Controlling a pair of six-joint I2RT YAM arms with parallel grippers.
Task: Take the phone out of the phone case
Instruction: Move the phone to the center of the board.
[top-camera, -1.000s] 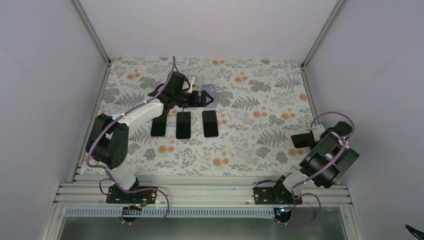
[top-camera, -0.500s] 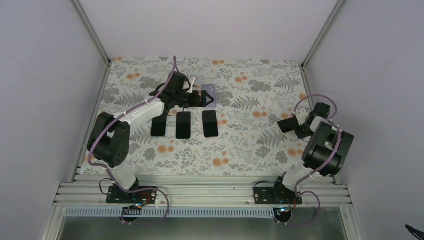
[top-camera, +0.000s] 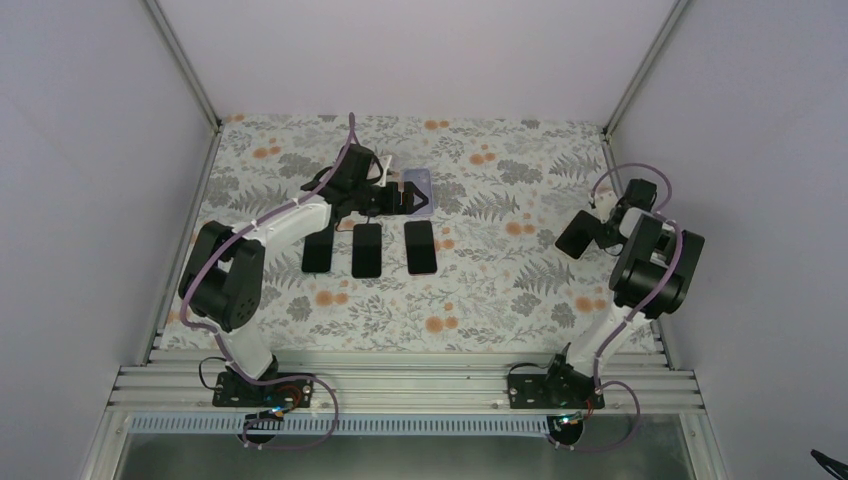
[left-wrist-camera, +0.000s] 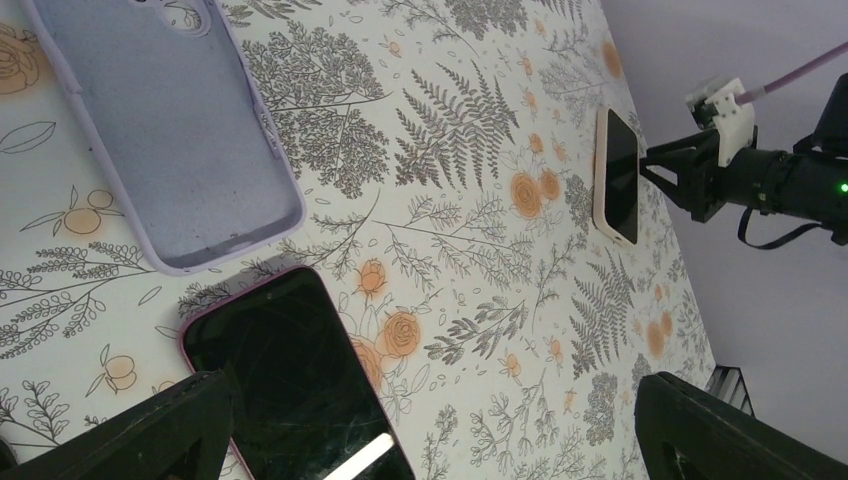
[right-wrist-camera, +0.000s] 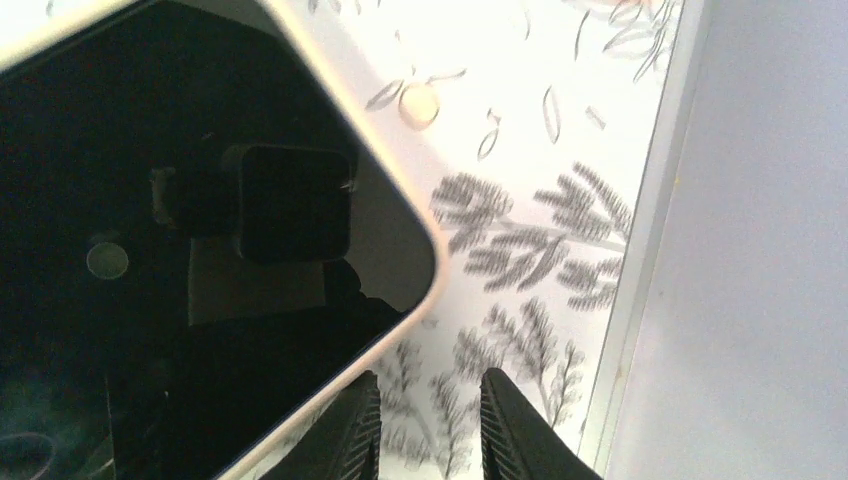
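The phone in a cream-coloured case with a black glass front (left-wrist-camera: 620, 175) is at the right side of the top view. It lies flat on the flower-printed table cloth (top-camera: 500, 290). The right gripper (left-wrist-camera: 655, 170) has its jaws nearly together and seems to be beside this phone. From its own wrist view, where the screen fills the left part, I cannot tell exactly where the pads sit. The left gripper (top-camera: 392, 197) is fully apart and holds nothing. It hovers in the upper centre of the top view, just beside an empty lilac soft case (left-wrist-camera: 170, 130) and above a row of three dark flat phones (top-camera: 367, 250).

The first danger, in my judgement, is a slip. The fingertips look to be beside one edge of a smooth, flat thing, so a fast swing could turn the phone in the jaws or drop it on the cloth.

The second danger is the meeting of the two arms. The left one is well apart from the cased phone, and on its way it could push the lying phones or hit the right arm.

Third, if the jaws press only on the case, the phone could pop out uncontrolled when it is pulled.
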